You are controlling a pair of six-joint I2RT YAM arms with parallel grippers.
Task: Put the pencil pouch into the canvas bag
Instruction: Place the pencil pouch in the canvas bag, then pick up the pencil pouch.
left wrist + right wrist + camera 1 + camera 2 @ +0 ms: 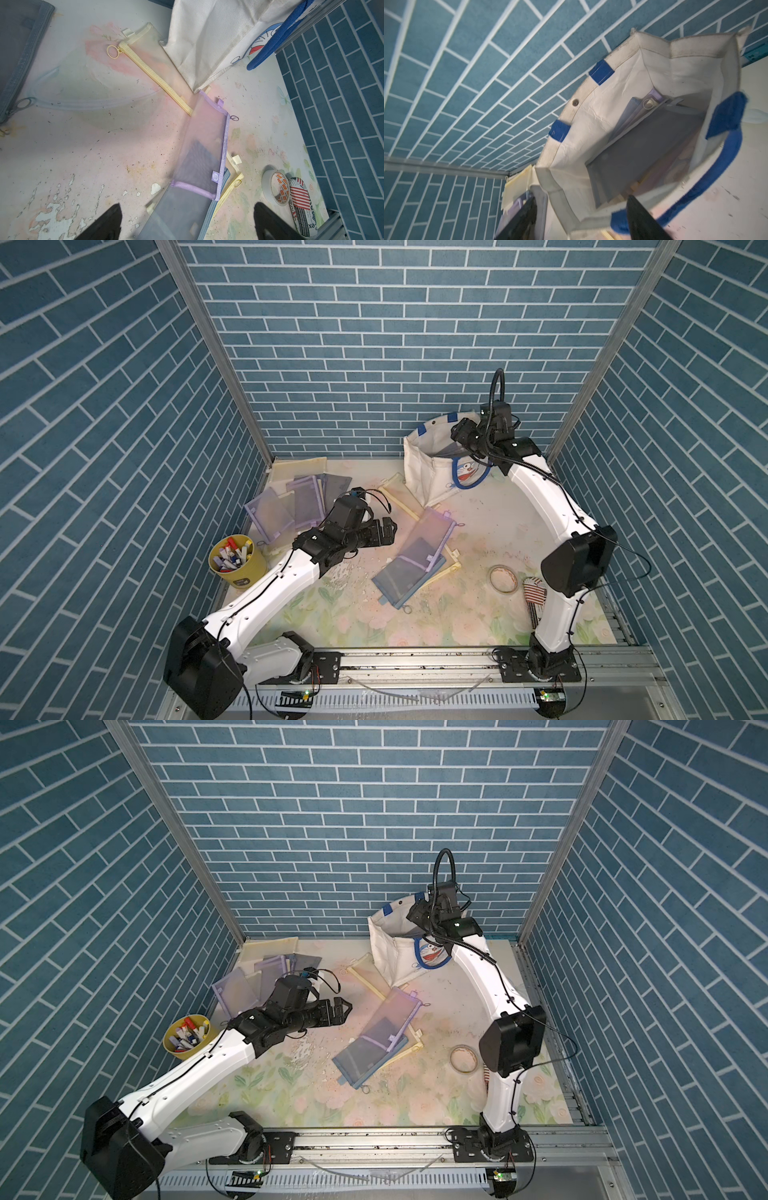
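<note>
The right gripper hangs over the open mouth of the canvas bag. Its jaws stand apart, with nothing between them but the bag's near rim. Below it, in the right wrist view, a grey pencil pouch lies slanted inside the bag against other pouches. By that the drop looks made, and the clean way out is straight up, clear of the blue handle looping just beside one finger, so the bag is neither dragged nor tipped. The left gripper, spread wide and empty, hovers above the desk near the purple pouch. That pouch lies across a blue-grey pouch and a yellow pouch, its far end right by the bag's bottom corner. If it is next, a pinch on its free edge alone seems wise — stacked mesh likely lifts together.
</note>
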